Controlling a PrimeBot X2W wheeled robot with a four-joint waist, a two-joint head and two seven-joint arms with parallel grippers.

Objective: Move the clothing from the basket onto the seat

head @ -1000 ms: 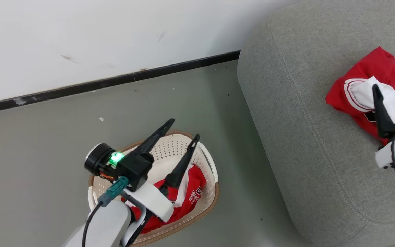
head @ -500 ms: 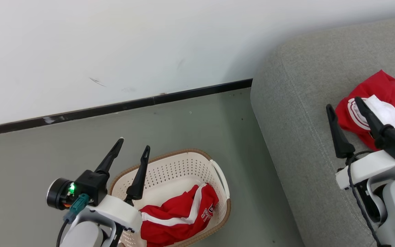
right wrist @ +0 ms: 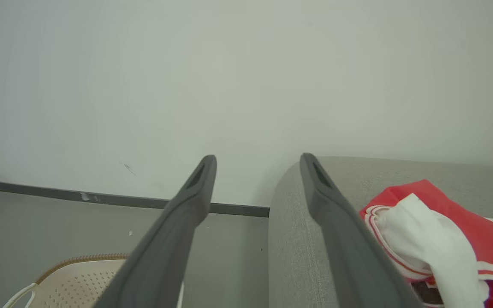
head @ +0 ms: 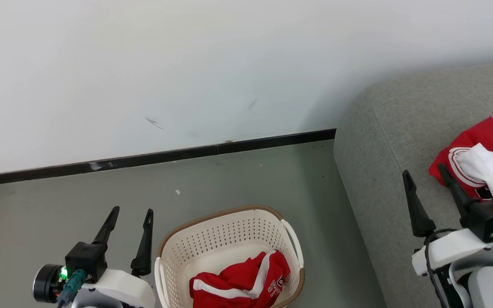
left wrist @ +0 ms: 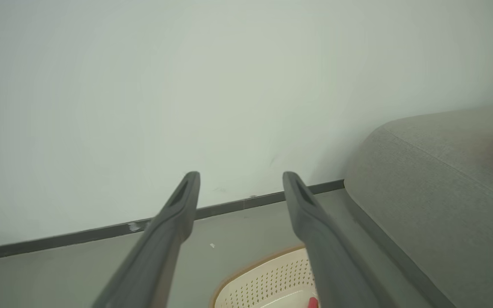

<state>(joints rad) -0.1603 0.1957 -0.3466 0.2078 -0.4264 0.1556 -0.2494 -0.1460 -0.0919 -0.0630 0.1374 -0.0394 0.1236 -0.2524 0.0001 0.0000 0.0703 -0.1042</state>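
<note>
One red garment with white stripes [head: 238, 284] lies crumpled in the cream perforated basket [head: 225, 212] on the floor. My left gripper [head: 131, 211] stands open and empty to the left of the basket, outside its rim. The other red garment [head: 490, 132], with a white collar, lies on the grey seat [head: 383, 141]. My right gripper [head: 423, 170] is open and empty over the seat, its right finger at the garment's left edge. In the left wrist view the left gripper [left wrist: 241, 175] points at the wall above the basket [left wrist: 268, 282]. In the right wrist view the right gripper [right wrist: 258, 157] straddles the seat's edge [right wrist: 289, 239] beside the garment [right wrist: 422, 190].
A white wall with a black skirting strip [head: 152, 158] runs behind the grey floor [head: 238, 184]. The seat's rounded corner stands close to the basket's right side, with a strip of floor between them.
The head camera has tilted up, shifting the whole picture. My left gripper has come out from over the basket to its left side. My right gripper has drawn left, off the garment on the seat.
</note>
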